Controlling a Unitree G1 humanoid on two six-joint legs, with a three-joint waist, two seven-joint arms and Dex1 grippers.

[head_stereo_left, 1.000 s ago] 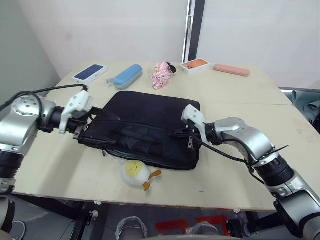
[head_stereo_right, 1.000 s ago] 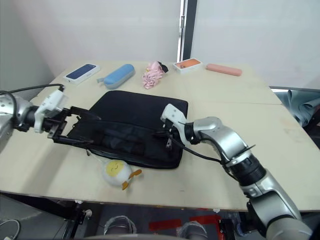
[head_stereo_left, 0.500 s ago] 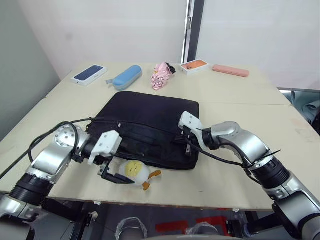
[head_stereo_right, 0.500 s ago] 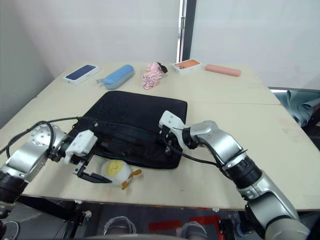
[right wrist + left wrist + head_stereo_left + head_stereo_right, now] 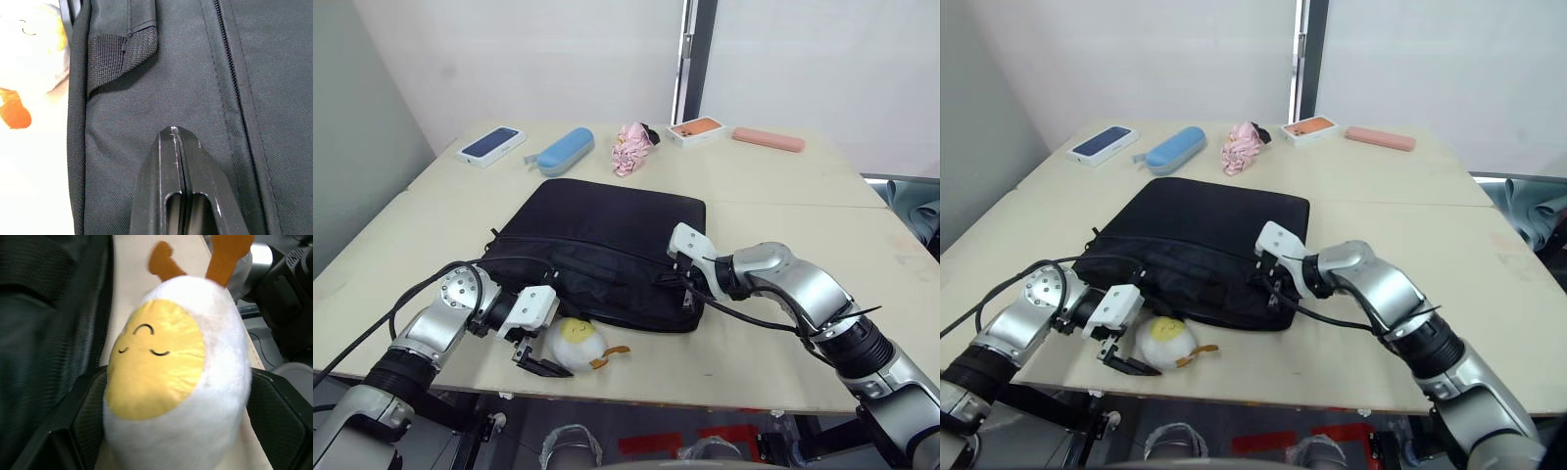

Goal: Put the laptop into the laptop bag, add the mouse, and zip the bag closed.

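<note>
At the table's (image 5: 744,367) near edge the left pincer (image 5: 540,354) stands wide open around one plush egg toy (image 5: 576,344) (not the mouse), gripping nothing. Just behind lies one laptop bag (image 5: 597,245), flat in the table's middle; the right pincer (image 5: 685,290), pressed shut and empty, rests on its near right corner, likely steadying it. Along the far edge: two phone boxes (image 5: 490,144), two cases (image 5: 564,150), one pink cloth (image 5: 629,147).

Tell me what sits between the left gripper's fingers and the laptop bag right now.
A plush egg toy sits between the left gripper fingers, against the laptop bag, per the left wrist view.
</note>
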